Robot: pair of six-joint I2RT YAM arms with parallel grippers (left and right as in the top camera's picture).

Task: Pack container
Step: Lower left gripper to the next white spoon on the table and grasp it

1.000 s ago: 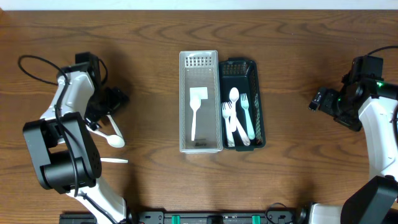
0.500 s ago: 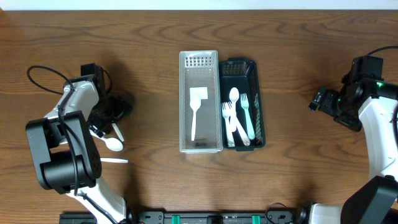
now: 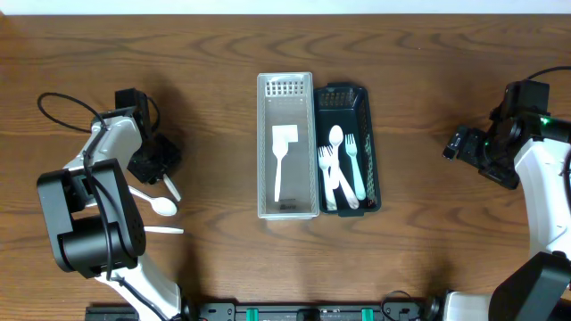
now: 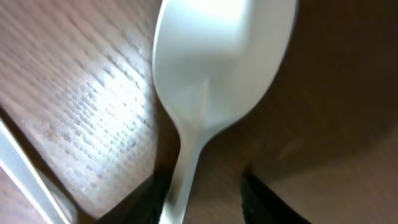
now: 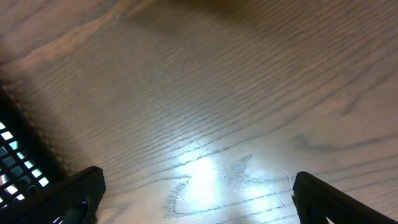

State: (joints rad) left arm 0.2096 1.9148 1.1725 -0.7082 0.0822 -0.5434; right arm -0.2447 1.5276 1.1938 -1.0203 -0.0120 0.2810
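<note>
A white plastic spoon (image 4: 224,56) lies on the wood table, its bowl filling the left wrist view. Its handle (image 4: 180,193) runs down between the fingers of my left gripper (image 4: 205,202). The handle rests against the left finger, with a gap to the right finger, so the jaws are partly closed and open around it. From overhead, the left gripper (image 3: 153,169) sits low over the spoon (image 3: 164,206) at the table's left. The clear container (image 3: 308,178) in the middle holds a white spatula (image 3: 281,160). My right gripper (image 5: 202,199) hovers wide open over bare wood, far right (image 3: 455,144).
A dark green basket (image 3: 368,107) with white spoons and forks (image 3: 342,169) stands against the container's right side; its corner shows in the right wrist view (image 5: 12,155). Another white utensil handle (image 3: 170,187) and a thin white stick-like piece (image 3: 164,231) lie near the left gripper.
The left gripper has come down over the spoon, and its jaws have narrowed round the handle. The right arm has not moved.
</note>
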